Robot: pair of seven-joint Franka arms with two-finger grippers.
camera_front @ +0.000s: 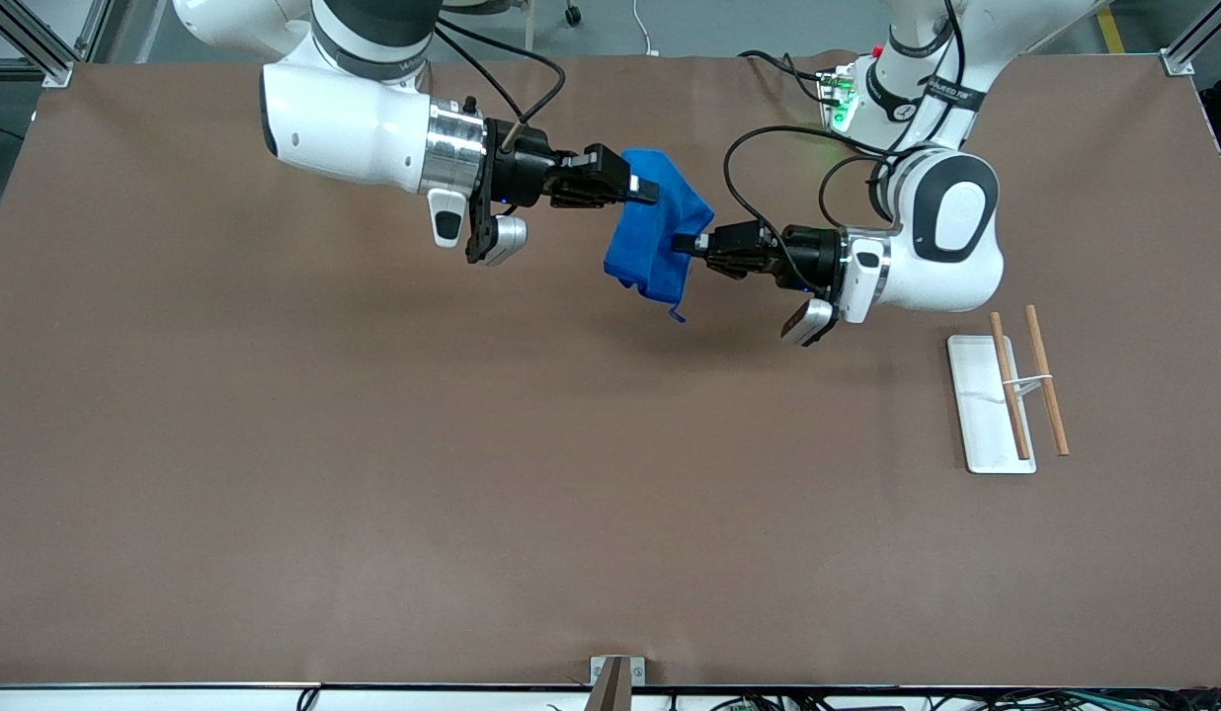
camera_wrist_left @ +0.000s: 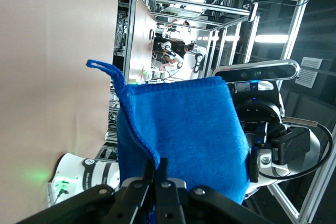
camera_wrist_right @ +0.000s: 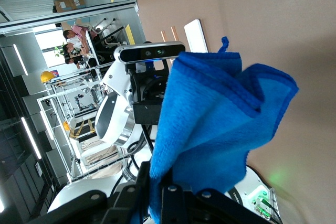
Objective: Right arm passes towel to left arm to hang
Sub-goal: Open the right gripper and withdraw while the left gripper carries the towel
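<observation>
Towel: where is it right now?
In the front view the towel hangs in the air over the table, pinched between the right gripper and the left gripper, both shut on it.

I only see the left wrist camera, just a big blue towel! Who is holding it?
Observer: Both. The right gripper pinches one edge of the towel, the left gripper another, up over the table.
Operator: Where does it get hung?
Observer: A white stand with two wooden rods sits at the left arm's end of the table.
Operator: Is anything on the rods?
Observer: No, they are bare.
</observation>
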